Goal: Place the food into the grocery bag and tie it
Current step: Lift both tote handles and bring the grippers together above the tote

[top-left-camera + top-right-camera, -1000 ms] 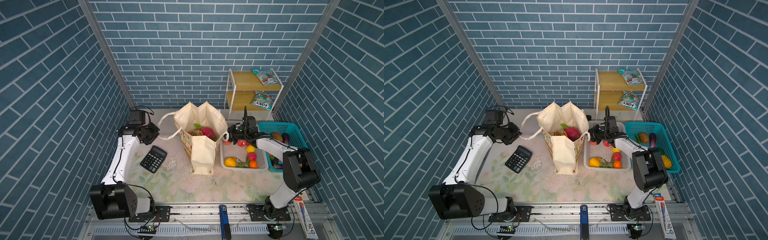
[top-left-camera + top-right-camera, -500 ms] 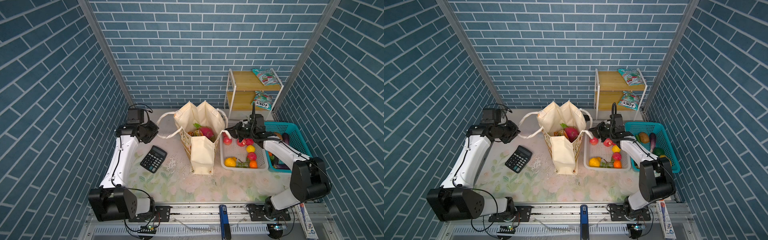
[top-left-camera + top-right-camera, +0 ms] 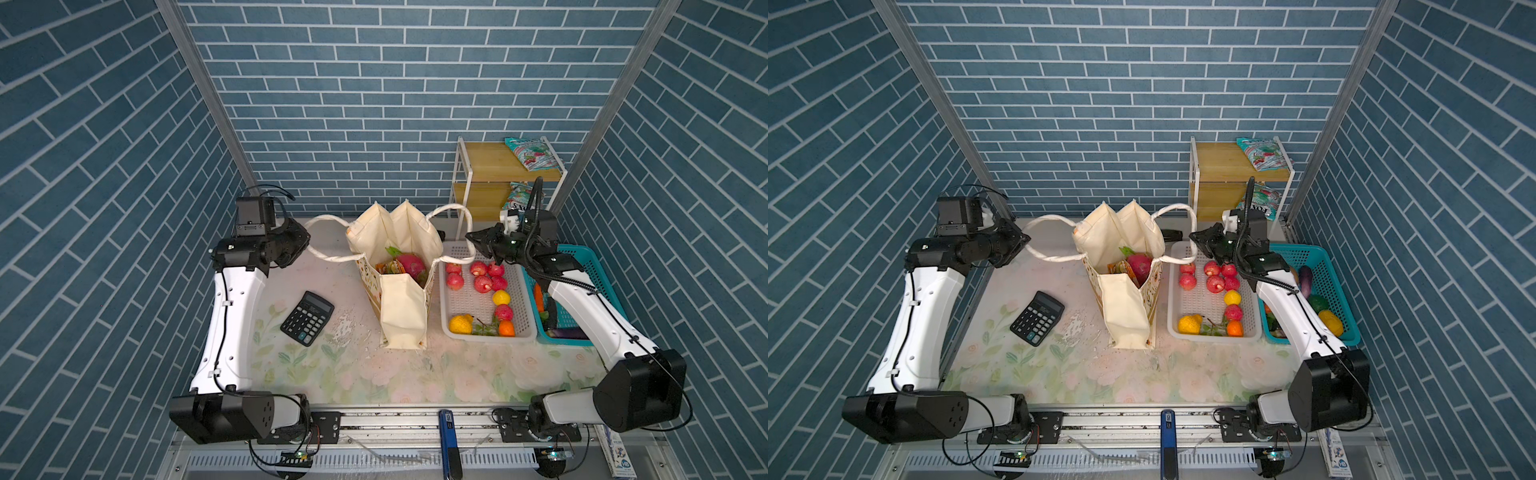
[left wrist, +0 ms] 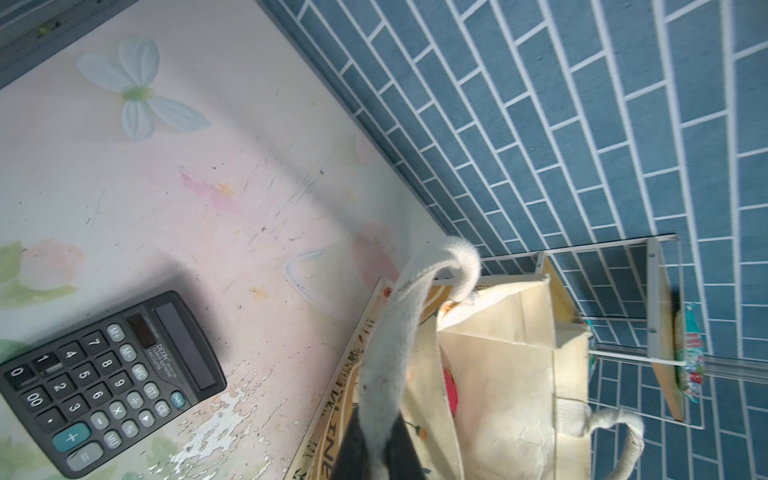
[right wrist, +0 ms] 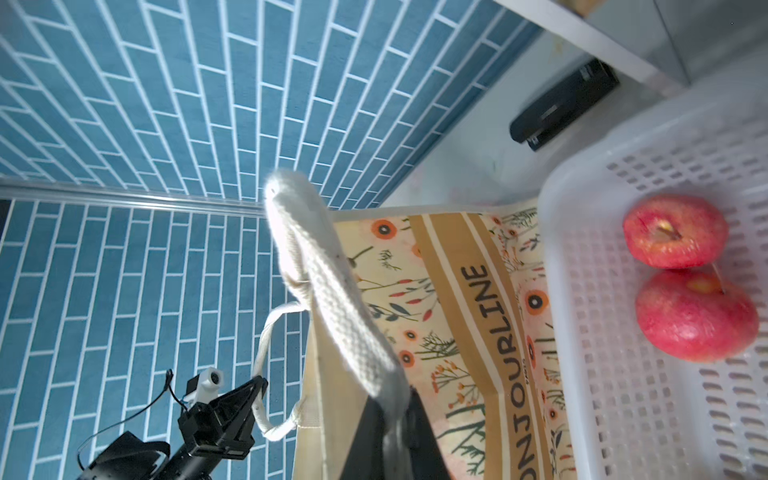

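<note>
The cream grocery bag (image 3: 401, 299) (image 3: 1125, 307) stands open mid-table, with a magenta dragon fruit (image 3: 409, 265) (image 3: 1139, 266) and a snack packet inside. My left gripper (image 3: 307, 243) (image 4: 376, 449) is shut on the bag's left rope handle (image 3: 328, 258) (image 4: 395, 332), held out to the left of the bag. On the other side my right gripper (image 3: 471, 239) (image 5: 392, 436) is shut on the right rope handle (image 3: 455, 206) (image 5: 332, 291), above the white basket's left side. Both loops are pulled outward.
The white perforated basket (image 3: 486, 336) beside the bag holds several red apples (image 5: 675, 230) and yellow and orange fruits. A teal basket (image 3: 592, 259) sits further right. A calculator (image 3: 307, 318) lies at the left. The wooden shelf (image 3: 490, 166) at the back carries snack packets (image 3: 532, 153).
My right gripper has closed on the right handle and drawn it slightly away from the bag, the arm swinging outward. The left gripper keeps its hold while moving upward.
</note>
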